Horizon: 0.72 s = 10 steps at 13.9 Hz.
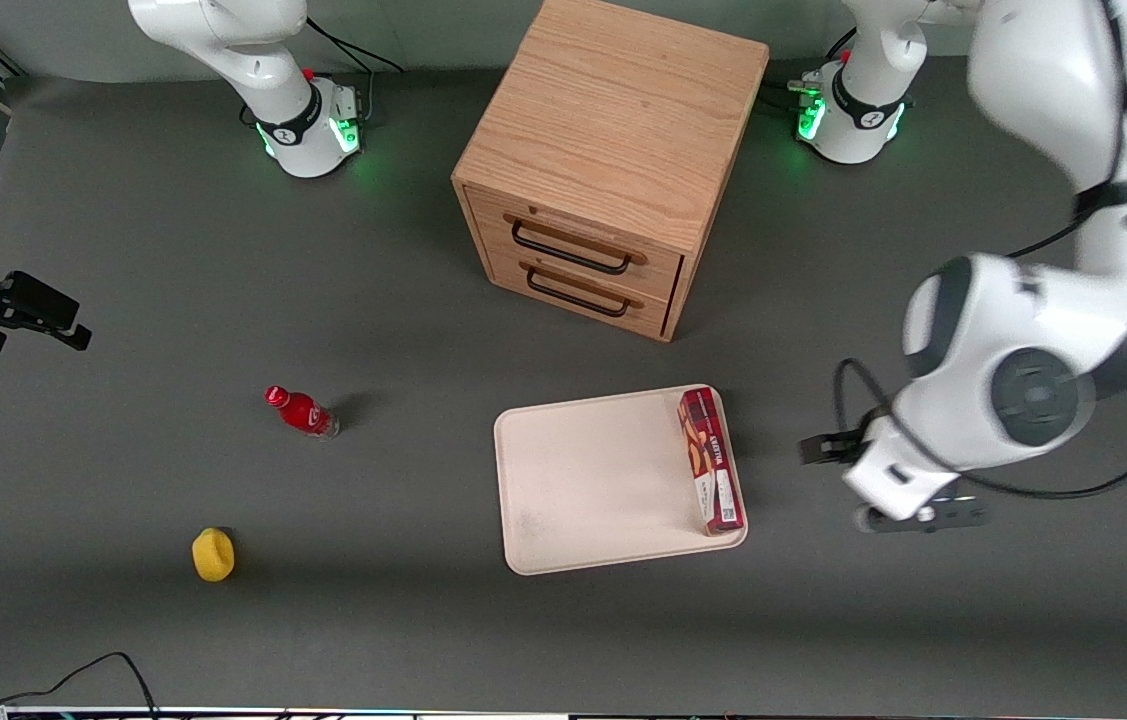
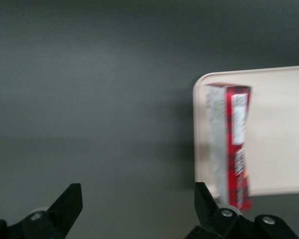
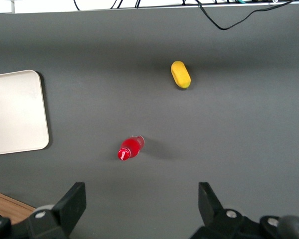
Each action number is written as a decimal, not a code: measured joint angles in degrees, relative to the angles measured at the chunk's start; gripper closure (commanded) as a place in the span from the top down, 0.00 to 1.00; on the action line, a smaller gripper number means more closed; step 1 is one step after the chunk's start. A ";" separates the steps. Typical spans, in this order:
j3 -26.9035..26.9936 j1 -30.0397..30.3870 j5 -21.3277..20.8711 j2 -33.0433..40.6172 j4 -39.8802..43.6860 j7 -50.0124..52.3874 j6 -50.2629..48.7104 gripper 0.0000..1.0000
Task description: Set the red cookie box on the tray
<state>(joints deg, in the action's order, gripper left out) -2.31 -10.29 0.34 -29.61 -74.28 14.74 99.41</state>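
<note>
Red cookie box (image 1: pixel 711 459) lies on the tray (image 1: pixel 593 480).
It runs along the tray's rim nearest the gripper (image 2: pixel 134 206), whose fingers (image 2: pixel 67 201) hang spread and empty beside the tray.

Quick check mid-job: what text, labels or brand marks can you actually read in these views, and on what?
Red cookie box, lying on the tray along its edge toward the working arm: white lettering and label patches, too small and blurred to read.
Small red bottle: a white mark, unreadable.
Wooden drawer cabinet and yellow object: no text.
The open gripper hangs beside the tray, holding nothing.
</note>
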 measured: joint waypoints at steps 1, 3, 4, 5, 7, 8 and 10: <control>0.06 2.21 0.00 2.83 -1.41 -3.62 -1.32 1.00; 0.16 6.24 0.01 8.73 -6.42 -9.39 -2.23 1.00; 0.21 7.75 0.01 11.71 -9.59 -10.88 -2.24 1.00; 0.24 8.96 0.01 14.59 -12.51 -11.71 -2.24 1.00; 0.28 10.73 0.00 20.17 -17.15 -12.37 -2.68 1.00; 0.31 11.41 0.00 22.53 -18.70 -12.51 -3.02 1.00; 0.33 12.57 -0.02 26.02 -20.02 -12.59 -3.73 1.00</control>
<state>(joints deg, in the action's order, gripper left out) -1.97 2.28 0.32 -3.60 -94.30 2.15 95.68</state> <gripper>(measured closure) 0.000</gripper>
